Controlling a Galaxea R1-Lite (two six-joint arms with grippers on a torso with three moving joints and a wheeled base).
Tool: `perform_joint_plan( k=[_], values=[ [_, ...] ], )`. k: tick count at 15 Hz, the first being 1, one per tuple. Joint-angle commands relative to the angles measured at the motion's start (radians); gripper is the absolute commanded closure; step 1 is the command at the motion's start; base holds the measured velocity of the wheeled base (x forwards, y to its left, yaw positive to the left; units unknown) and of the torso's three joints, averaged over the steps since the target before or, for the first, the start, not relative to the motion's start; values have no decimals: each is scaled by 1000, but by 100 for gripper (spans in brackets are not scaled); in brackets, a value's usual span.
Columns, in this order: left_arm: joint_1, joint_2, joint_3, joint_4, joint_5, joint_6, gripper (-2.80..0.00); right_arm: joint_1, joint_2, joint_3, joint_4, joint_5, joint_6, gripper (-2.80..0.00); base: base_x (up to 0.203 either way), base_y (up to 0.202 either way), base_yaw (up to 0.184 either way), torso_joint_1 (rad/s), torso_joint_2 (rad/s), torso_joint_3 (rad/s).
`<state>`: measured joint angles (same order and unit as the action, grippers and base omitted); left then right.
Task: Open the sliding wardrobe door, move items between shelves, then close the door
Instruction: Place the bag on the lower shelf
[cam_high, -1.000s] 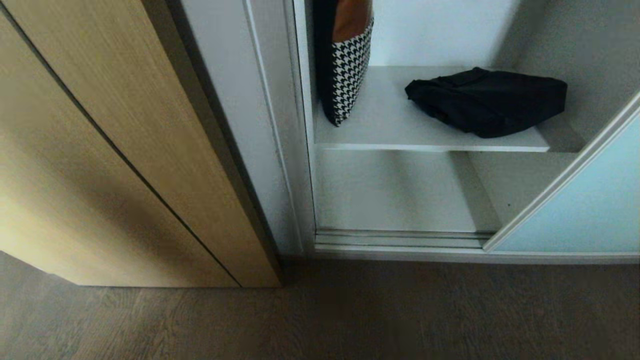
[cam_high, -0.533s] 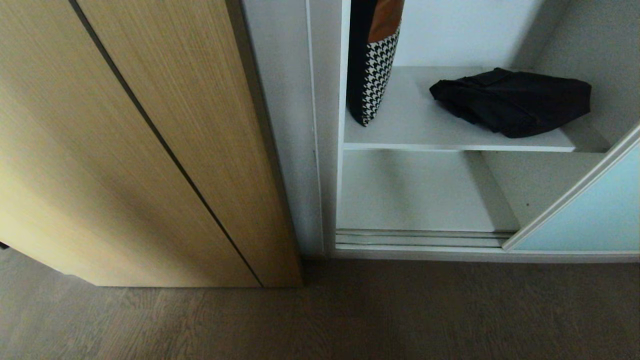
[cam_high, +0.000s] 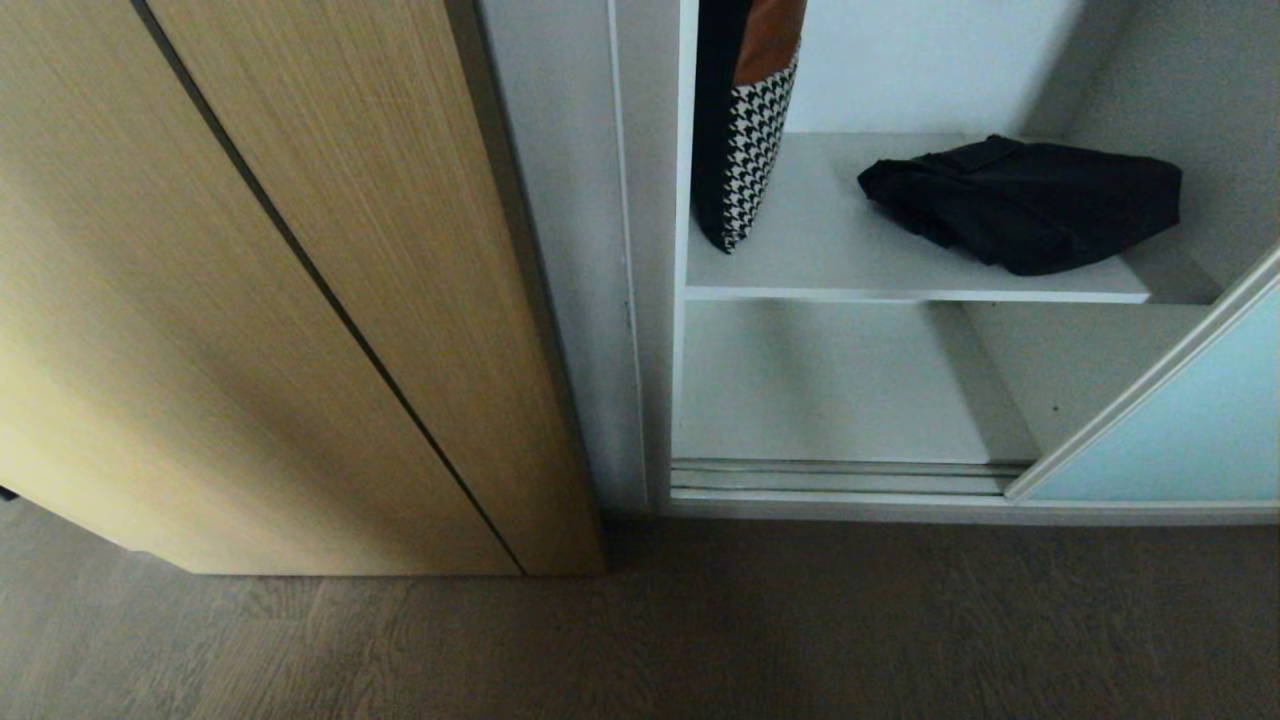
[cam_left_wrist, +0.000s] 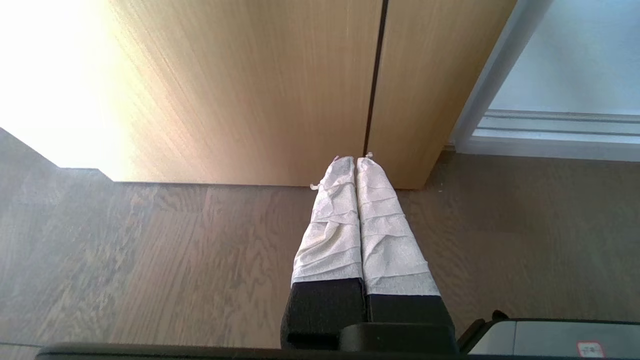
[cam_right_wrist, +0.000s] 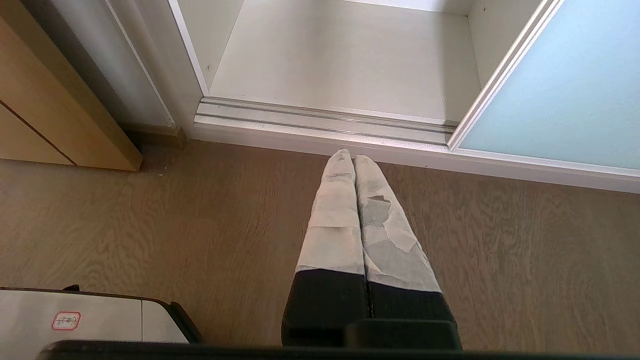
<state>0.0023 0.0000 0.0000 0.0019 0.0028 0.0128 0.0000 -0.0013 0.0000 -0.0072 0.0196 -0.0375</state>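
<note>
The fingers (cam_left_wrist: 332, 210) of the left gripper (cam_left_wrist: 354, 159) are pressing flat together and holding nothing, and the fingers (cam_right_wrist: 340, 200) of the right gripper (cam_right_wrist: 353, 153) are squeezing shut on nothing too. Both pairs are wearing wrinkly white wrapping. The left gripper is hanging over the brown wooden floor (cam_left_wrist: 150, 260), with its tips pointing toward the light wood door (cam_left_wrist: 240, 85) and its dark groove. The right gripper is hanging over the floor just before the silver track (cam_right_wrist: 320, 117) at the foot of the white wardrobe (cam_high: 650, 250). In the head view neither arm is showing. The sliding door (cam_high: 1190, 430), pale blue glass with a thin silver frame, is sitting pushed aside at about 4 o'clock, so the wardrobe is standing open. Inside, a white shelf (cam_high: 830, 270) is crossing at about 1 o'clock. The black bag (cam_high: 1020, 205) is lying on that shelf at about 2 o'clock, near its right end. A cushion (cam_high: 745, 130) with brown on top and black-and-white checks below is standing up on the same shelf at about 12 o'clock, against the left wall and well apart from the black bag. The bottom board (cam_high: 830, 380) under the shelf is lying bare.
</note>
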Motion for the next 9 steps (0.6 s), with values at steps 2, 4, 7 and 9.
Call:
perform_joint_plan(
  k=[2,4,7,9],
  values=[
    [1,2,0,0,0,7,0,0,0,0,0,0,-1,0,0,0,0,0,0,0],
    [1,2,0,0,0,7,0,0,0,0,0,0,-1,0,0,0,0,0,0,0],
    [1,2,0,-2,2,-5,0,0,0,0,0,0,-1,0,0,0,0,0,0,0],
    [1,2,0,-2,2,-5,0,0,0,0,0,0,-1,0,29,0,0,1,1,5]
  ],
)
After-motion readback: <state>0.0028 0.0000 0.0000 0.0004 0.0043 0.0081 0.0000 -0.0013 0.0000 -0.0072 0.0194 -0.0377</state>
